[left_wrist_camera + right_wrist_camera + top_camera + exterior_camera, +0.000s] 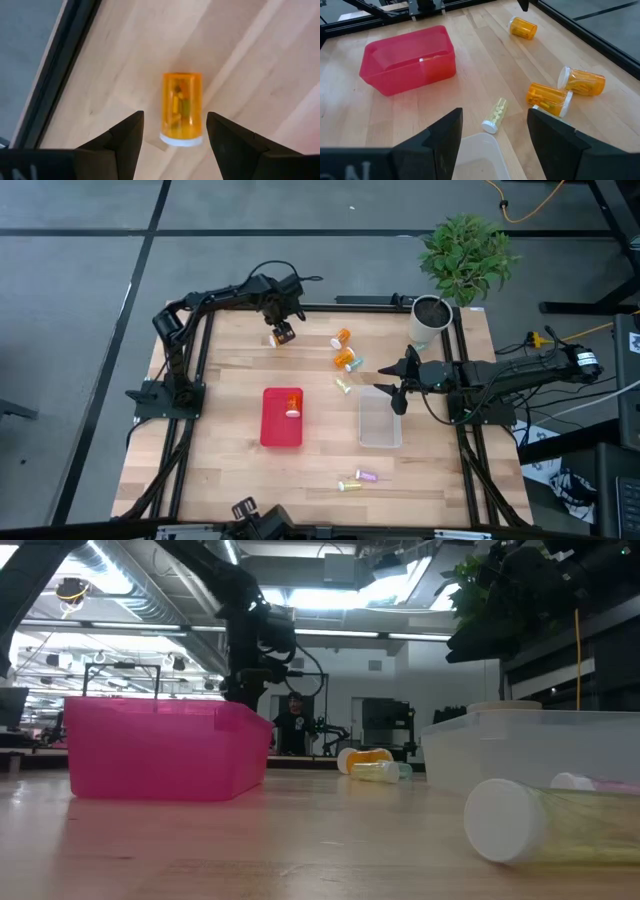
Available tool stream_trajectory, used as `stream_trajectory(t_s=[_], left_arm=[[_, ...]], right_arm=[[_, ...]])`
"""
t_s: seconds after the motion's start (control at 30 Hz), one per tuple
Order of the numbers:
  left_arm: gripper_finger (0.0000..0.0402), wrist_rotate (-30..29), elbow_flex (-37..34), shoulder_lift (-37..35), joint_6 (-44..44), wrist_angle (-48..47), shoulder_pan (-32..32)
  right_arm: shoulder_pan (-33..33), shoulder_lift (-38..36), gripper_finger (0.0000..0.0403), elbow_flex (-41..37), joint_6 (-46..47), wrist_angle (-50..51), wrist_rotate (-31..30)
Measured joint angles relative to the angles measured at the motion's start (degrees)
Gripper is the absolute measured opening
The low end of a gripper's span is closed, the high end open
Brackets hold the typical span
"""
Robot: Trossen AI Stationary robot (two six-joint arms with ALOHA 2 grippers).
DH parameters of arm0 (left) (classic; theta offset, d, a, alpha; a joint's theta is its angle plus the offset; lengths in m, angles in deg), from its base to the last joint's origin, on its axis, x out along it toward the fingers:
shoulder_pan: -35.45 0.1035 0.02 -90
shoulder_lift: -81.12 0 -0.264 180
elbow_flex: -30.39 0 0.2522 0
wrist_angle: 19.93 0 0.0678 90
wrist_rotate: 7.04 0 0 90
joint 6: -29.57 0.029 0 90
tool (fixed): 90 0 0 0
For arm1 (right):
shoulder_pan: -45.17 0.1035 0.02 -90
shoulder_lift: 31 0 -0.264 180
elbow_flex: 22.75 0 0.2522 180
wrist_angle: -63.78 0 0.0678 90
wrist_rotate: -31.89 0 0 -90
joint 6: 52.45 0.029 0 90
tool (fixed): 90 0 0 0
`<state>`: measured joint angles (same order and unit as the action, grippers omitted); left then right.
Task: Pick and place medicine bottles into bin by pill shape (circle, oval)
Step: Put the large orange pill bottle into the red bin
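An orange medicine bottle (pixel 182 109) with a white cap lies on its side on the wood at the table's far left (pixel 275 338). My left gripper (pixel 175 135) hangs open above it, one finger on either side, touching nothing. My right gripper (pixel 395 385) is open and empty above the far end of the clear bin (pixel 380 420). The red bin (pixel 282 420) holds one orange bottle (pixel 293 402). Two more orange bottles (pixel 549 99) (pixel 582 82) and a small yellow one (pixel 495 115) lie on the table between the bins and the far edge.
A pink bottle (pixel 367 476) and a yellow bottle (pixel 349 485) lie near the table's near edge. A white pot with a green plant (pixel 432 320) stands at the far right corner. A black frame rail (pixel 200 350) runs along the table's edges.
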<state>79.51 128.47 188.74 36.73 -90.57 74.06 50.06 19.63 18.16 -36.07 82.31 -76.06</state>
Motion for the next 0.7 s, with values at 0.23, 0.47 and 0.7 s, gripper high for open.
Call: stream_trajectory(t_s=[0.23, 0.47, 0.7], left_arm=[[0.0210, 2.8, -3.7, 0.0, 0.7, 2.0, -0.3], [0.0210, 2.8, -8.2, 0.0, 0.9, 8.8, -0.4], [0.0210, 2.8, -12.3, 0.0, 2.0, 11.8, -0.4]], right_arm=[[0.0, 0.0, 0.0225, 0.0, 0.0, 0.0, 0.0], [0.0, 0.0, 0.0225, 0.0, 0.0, 0.0, 0.0], [0.0, 0.0, 0.0225, 0.0, 0.0, 0.0, 0.0]])
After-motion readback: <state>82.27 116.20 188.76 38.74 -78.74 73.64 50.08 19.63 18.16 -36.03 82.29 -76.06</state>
